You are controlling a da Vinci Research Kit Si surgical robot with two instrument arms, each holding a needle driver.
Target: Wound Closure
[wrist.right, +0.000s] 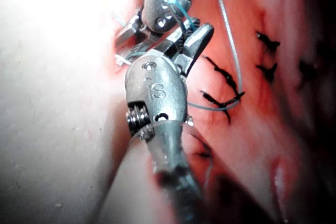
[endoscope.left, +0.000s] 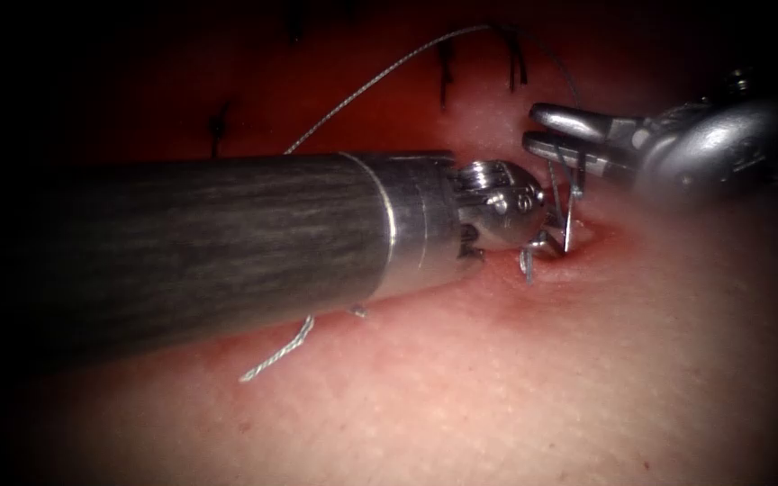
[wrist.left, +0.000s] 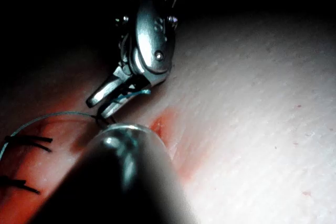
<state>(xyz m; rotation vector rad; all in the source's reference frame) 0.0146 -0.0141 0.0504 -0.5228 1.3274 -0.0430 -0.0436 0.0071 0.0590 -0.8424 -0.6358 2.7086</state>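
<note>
left end effector (endoscope.left: 533, 247) | working at the cut, grip unclear | right end effector (endoscope.left: 556, 135) | parted around thread (endoscope.left: 380, 76) | needle (endoscope.left: 569, 216) | standing in tissue (endoscope.left: 542, 378) beside the cut | advice: keeping thread slack, untangled

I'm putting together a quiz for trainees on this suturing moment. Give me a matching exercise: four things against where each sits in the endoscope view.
Things:
1. left gripper
2. right gripper
3. thread
4. dark stitches

Places:
A. short marks in a row at the top, on reddened tissue
B. reaches in from the right
C. reaches in from the left, tip down at the tissue
D. pale arc rising over the tissue

Pairs: 1-C, 2-B, 3-D, 4-A
</note>
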